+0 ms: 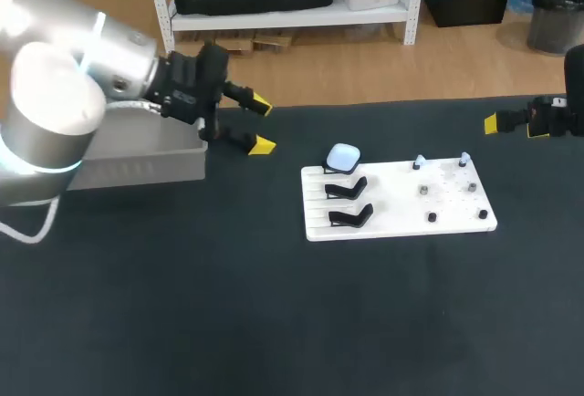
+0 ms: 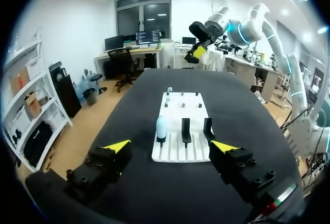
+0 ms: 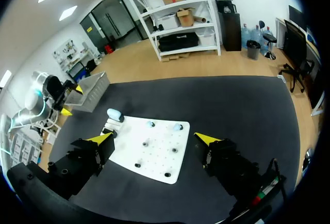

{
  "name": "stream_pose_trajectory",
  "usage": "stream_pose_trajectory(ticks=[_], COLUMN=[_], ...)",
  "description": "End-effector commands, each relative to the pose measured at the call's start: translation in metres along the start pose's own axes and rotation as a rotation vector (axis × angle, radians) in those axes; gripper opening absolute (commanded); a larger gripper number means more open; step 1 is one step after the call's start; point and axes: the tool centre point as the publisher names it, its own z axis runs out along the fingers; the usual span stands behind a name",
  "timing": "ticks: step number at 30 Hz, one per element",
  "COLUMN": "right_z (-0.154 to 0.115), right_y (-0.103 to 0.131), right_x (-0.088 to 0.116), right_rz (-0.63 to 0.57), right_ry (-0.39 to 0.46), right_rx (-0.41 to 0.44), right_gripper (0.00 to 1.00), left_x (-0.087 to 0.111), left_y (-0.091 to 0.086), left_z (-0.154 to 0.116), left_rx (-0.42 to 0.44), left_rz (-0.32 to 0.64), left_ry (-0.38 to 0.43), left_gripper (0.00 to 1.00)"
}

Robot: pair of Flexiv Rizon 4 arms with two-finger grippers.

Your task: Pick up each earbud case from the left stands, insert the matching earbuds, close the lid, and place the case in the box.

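A pale blue earbud case (image 1: pixel 343 156) sits on the rearmost of three black stands at the left end of a white board (image 1: pixel 456 211); the two nearer stands (image 1: pixel 351 217) are bare. Two small earbuds (image 1: pixel 419 161) stand on pegs at the board's far edge. My left gripper (image 1: pixel 257 123) hangs open above the table, left of the board and beside the grey box (image 1: pixel 146 154). In its wrist view the case (image 2: pixel 161 127) lies ahead of the open gripper (image 2: pixel 170 146). My right gripper (image 3: pixel 155 138) is open, hovering over the table to the right of the board (image 3: pixel 154 154); only a yellow tip (image 1: pixel 492 123) shows at the far right.
Several small dark pegs (image 1: pixel 431 217) dot the board's right half. The grey box stands at the table's far left edge. Black table surface (image 1: pixel 274 323) stretches in front of the board.
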Motion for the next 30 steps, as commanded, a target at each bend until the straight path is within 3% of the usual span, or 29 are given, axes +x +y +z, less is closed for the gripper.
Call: stream_pose_trajectory(ticks=[1, 8, 13, 17, 18, 20, 24, 26, 30], right_z=[0.000, 0.000, 0.000, 0.000, 0.000, 0.000, 0.000, 0.000, 0.000], right_y=[0.000, 0.000, 0.000, 0.000, 0.000, 0.000, 0.000, 0.000, 0.000], right_x=[0.000, 0.000, 0.000, 0.000, 0.000, 0.000, 0.000, 0.000, 0.000], right_rz=[-0.001, -0.001, -0.001, -0.001, -0.001, -0.001, -0.001, -0.001, -0.001], right_ry=[0.001, 0.001, 0.001, 0.001, 0.001, 0.001, 0.001, 0.001, 0.001], right_rx=[0.001, 0.001, 0.001, 0.001, 0.001, 0.001, 0.001, 0.001, 0.001], right_gripper=[1.00, 1.00, 1.00, 1.00, 1.00, 1.00, 1.00, 1.00, 1.00], left_x=[0.007, 0.011, 0.017, 0.018, 0.018, 0.018, 0.019, 0.020, 0.021], left_y=[0.009, 0.016, 0.024, 0.033, 0.035, 0.037, 0.039, 0.037, 0.035], left_z=[0.019, 0.042, 0.062, 0.073, 0.075, 0.079, 0.086, 0.090, 0.098], left_rx=[0.040, 0.043, 0.035, 0.037, 0.037, 0.038, 0.059, 0.078, 0.095], left_rz=[0.010, 0.020, 0.032, 0.016, 0.017, 0.018, 0.014, 0.016, 0.010], left_ry=[-0.018, -0.042, -0.038, -0.050, -0.052, -0.056, -0.064, -0.062, -0.067], left_gripper=[1.00, 1.00, 0.93, 0.80, 0.69, 0.61, 0.65, 0.72, 0.60])
